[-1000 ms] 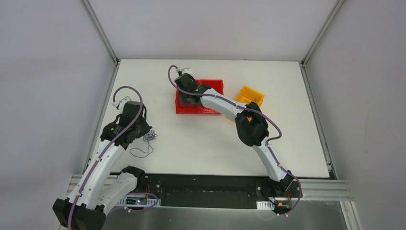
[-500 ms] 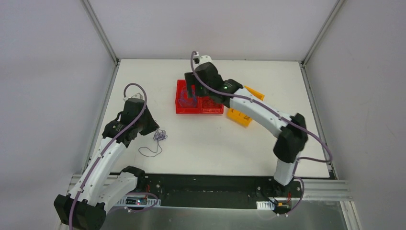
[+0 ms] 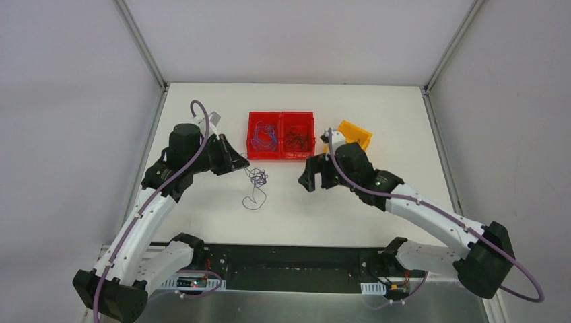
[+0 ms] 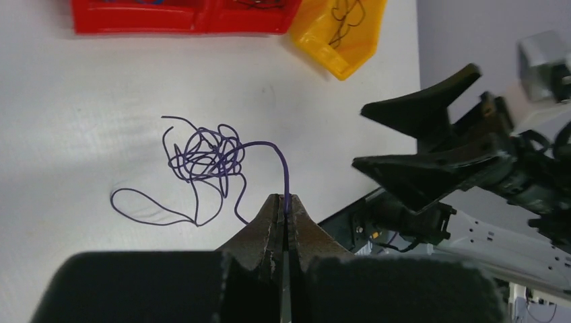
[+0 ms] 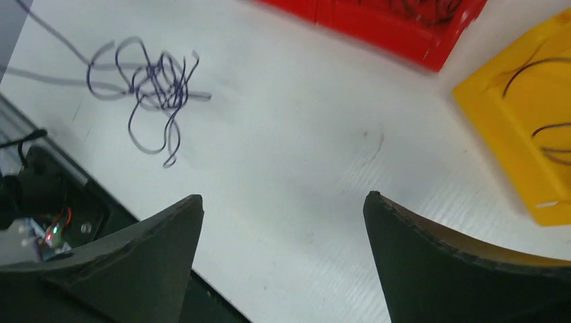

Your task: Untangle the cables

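A small knotted bundle of thin blue-purple cables [image 3: 256,177] hangs above the white table [image 3: 202,222] in front of the red bin, with a loose loop trailing toward me. It also shows in the left wrist view [image 4: 205,158] and the right wrist view [image 5: 156,81]. My left gripper [image 3: 239,163] is shut on one strand of the cables [image 4: 285,182], just left of the knot. My right gripper [image 3: 308,180] is open and empty, low over the table to the right of the bundle [image 5: 283,198].
A red two-compartment bin [image 3: 281,151] behind the bundle holds blue wire on the left and dark wire on the right. A yellow bin [image 3: 357,138] with black wire sits right of it [image 5: 518,128]. The black front rail [image 3: 289,259] runs along the near edge.
My left gripper has carried the cable bundle right and toward the table's middle. My right arm has withdrawn from the red bin and swung to the bundle's right.
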You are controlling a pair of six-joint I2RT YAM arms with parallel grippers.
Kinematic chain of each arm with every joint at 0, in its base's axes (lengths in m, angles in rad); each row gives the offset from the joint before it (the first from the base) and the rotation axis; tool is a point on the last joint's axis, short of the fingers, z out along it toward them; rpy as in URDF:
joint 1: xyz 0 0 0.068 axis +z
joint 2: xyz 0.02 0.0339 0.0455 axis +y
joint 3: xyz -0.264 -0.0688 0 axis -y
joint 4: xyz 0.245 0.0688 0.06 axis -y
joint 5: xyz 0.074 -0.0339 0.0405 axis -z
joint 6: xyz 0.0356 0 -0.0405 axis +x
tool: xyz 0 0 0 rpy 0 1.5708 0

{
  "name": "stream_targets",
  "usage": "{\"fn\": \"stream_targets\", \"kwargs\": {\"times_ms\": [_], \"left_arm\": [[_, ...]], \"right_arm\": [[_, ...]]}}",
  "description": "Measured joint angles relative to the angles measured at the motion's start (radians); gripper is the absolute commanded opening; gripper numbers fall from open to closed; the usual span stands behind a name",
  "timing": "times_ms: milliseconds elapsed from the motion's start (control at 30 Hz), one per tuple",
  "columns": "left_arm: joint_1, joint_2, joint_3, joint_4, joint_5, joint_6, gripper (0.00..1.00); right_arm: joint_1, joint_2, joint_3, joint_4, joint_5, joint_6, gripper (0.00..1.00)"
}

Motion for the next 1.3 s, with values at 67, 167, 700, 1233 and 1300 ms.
{"fn": "stream_targets", "kwargs": {"times_ms": [67,167,700,1233,1300], "left_arm": [[-0.02,0.006,0.015,0.039,0.042,-0.006,0.0],[-0.061,0.032,0.035,0.096,0.085,-0.021,0.0],[-0.241,0.153,0.157,0.267,0.175,-0.079,0.0],[-0.241,0.153,0.157,0.411,0.209,-0.188,0.0],[-0.241,0.153,0.156,0.424,0.208,-0.197,0.0]], "right_arm": [[0.0,-0.074,-0.103,0.031,-0.069,0.008,0.96],[0.0,-0.147,-0.193,0.107,-0.159,0.029,0.98],[0.0,-0.15,-0.297,0.444,-0.32,0.094,0.94],[0.036,0.079,-0.326,0.72,-0.387,0.172,0.51],[0.042,0.096,-0.326,0.743,-0.379,0.182,0.15]]}}
